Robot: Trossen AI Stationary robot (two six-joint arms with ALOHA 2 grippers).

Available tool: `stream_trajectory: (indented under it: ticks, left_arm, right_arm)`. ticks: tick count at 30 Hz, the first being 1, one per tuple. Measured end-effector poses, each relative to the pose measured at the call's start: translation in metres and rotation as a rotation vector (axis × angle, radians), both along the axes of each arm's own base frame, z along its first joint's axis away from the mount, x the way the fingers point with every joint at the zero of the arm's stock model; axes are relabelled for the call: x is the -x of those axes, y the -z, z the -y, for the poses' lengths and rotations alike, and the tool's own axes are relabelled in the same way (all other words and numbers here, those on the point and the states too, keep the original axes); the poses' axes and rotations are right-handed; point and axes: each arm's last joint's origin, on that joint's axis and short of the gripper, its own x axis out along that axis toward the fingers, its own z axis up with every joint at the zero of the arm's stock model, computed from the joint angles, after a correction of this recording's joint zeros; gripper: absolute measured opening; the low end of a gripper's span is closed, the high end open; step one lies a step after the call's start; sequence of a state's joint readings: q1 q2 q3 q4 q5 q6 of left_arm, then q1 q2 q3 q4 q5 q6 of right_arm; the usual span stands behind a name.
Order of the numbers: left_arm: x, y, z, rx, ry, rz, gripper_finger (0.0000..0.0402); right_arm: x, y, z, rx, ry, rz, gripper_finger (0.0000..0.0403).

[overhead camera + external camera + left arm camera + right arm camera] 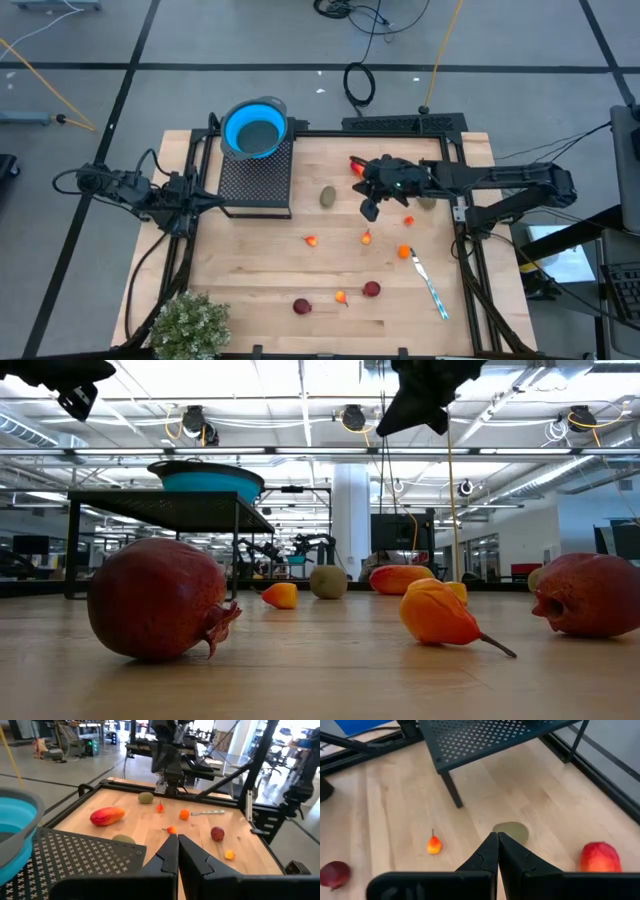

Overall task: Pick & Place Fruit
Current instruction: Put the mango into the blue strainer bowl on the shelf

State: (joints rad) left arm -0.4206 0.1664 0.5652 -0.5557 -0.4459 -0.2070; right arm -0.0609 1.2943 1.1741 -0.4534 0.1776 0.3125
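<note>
The right gripper (370,208) hangs pressed together and empty above the table (250,280), the left gripper (210,200) likewise closed beside the rack (255,180), while every fruit, including the red-orange oblong (356,166) and the olive oval (327,197), lies unpicked on the wood, none visibly in the blue bowl (255,128).

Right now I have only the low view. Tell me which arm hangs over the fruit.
Observer: The right gripper, shut and empty, hangs just short of the olive oval.
Operator: Give me the left one.
Observer: The left gripper is shut at the left edge of the mesh stand, away from the fruit.
Operator: Report anything hidden from me.
Observer: A white and blue utensil lies on the right arm's side of the table, beside an orange bit.
</note>
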Motion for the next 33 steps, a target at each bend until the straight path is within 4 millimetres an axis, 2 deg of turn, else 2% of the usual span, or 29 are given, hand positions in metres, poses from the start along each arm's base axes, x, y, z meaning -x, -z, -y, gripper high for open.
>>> stream_trajectory:
  ticks: [9,16,28,33]
  left_arm:
    - [0.004,0.000,-0.001,-0.048,0.045,0.017,0.0001]
    - [0.005,0.000,0.001,-0.074,0.119,0.017,0.0003]
    - [0.005,0.005,0.002,-0.086,0.139,-0.008,0.0005]
    - [0.003,0.020,0.002,-0.087,0.124,-0.014,0.0002]
  right_arm:
    - [-0.019,0.010,0.019,0.052,0.016,-0.066,0.0000]
    - [-0.019,0.020,0.038,0.074,0.046,-0.143,0.0014]
    - [-0.006,0.019,0.083,0.148,0.114,-0.178,0.0102]
    - [-0.001,0.019,0.096,0.140,0.112,-0.180,0.0155]
